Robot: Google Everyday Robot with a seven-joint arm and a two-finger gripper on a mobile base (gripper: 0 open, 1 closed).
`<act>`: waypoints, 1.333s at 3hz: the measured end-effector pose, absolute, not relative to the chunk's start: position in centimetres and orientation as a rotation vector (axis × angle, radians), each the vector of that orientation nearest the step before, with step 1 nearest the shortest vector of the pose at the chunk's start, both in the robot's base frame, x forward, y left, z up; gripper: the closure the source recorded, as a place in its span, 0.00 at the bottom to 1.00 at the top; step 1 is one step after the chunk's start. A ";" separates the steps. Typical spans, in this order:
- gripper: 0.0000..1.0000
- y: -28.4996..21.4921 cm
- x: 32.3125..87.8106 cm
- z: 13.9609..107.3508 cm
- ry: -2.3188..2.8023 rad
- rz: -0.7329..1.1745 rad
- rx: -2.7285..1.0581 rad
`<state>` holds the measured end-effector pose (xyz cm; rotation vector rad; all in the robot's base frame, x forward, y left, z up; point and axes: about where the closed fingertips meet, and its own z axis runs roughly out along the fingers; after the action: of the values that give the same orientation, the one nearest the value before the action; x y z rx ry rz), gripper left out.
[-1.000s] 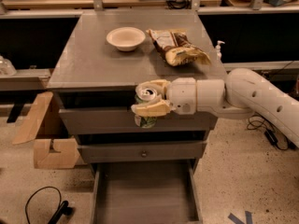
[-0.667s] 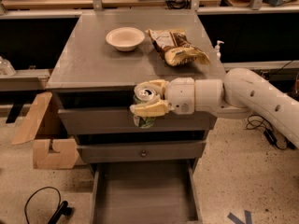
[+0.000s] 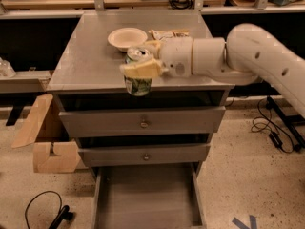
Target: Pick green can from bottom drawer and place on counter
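Note:
My gripper [image 3: 139, 65] is shut on the green can [image 3: 137, 82]. The can is upright, green and white with a silver top, and hangs in the air at the front edge of the counter [image 3: 86, 61], its lower half in front of the cabinet's top gap. The white arm reaches in from the right over the counter. The bottom drawer [image 3: 147, 199] is pulled open below, with a bare grey floor.
A cream bowl [image 3: 127, 37] sits at the back middle of the counter, with a snack bag [image 3: 167, 33] just right of it, partly behind my arm. Two shut drawers with brass knobs [image 3: 143, 124] are below. A cardboard box [image 3: 47, 142] stands left of the cabinet. Cables lie on the floor.
My gripper has risen with the green can from in front of the top drawer to the counter's front edge. The view has stayed the same.

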<state>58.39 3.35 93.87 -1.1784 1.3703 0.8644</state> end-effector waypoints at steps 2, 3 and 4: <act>1.00 9.3 69.4 103.2 1.351 0.771 -1.098; 1.00 12.2 73.6 102.4 1.347 0.767 -1.076; 1.00 15.9 76.4 99.5 1.389 0.755 -1.096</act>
<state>76.44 15.87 99.48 -1.0955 1.3889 0.7549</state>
